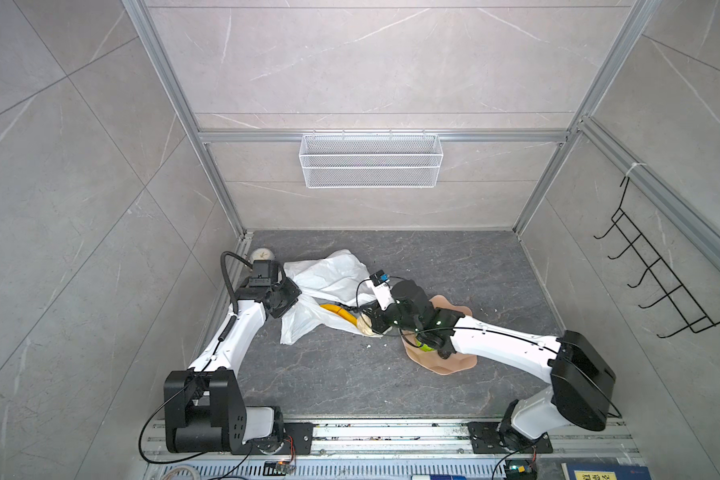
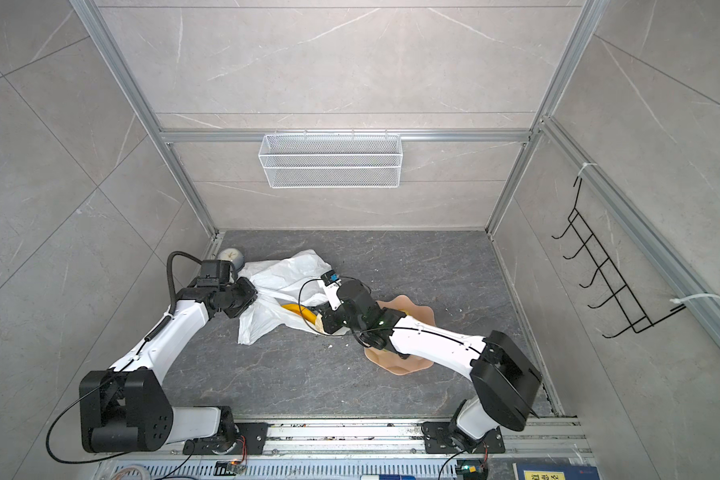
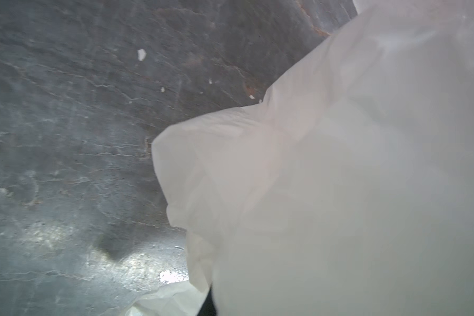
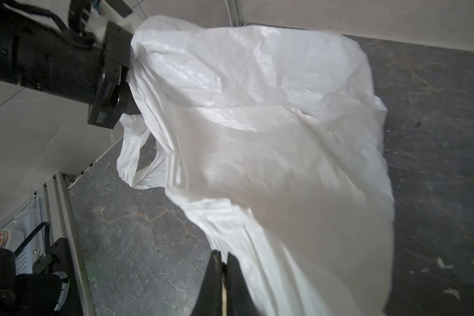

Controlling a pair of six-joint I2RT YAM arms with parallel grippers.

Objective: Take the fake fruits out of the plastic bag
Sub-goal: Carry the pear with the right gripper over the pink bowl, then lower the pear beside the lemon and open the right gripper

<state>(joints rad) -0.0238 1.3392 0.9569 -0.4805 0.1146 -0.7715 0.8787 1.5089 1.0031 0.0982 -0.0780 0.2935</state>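
The white plastic bag [image 1: 329,276] lies crumpled on the dark floor, left of centre in both top views. My left gripper [image 1: 297,304] is shut on its bunched left edge; in the right wrist view the plastic gathers into the left gripper [image 4: 129,90]. My right gripper [image 4: 222,262] is shut, pinching the pleated rim of the bag [image 4: 271,123] at its right side. A yellow banana [image 1: 338,311] and a cream pear [image 1: 364,325] lie at the bag's mouth beside the right gripper [image 1: 356,311]. A bright green fruit [image 1: 424,347] rests on the pink plate [image 1: 454,365]. The bag [image 3: 340,191] fills the right side of the left wrist view.
The pink plate lies under my right forearm. A white wire basket [image 1: 371,160] hangs on the back wall and a black hook rack [image 1: 657,282] on the right wall. A round white object [image 1: 262,254] sits in the back left corner. Small white scraps [image 3: 141,54] dot the floor.
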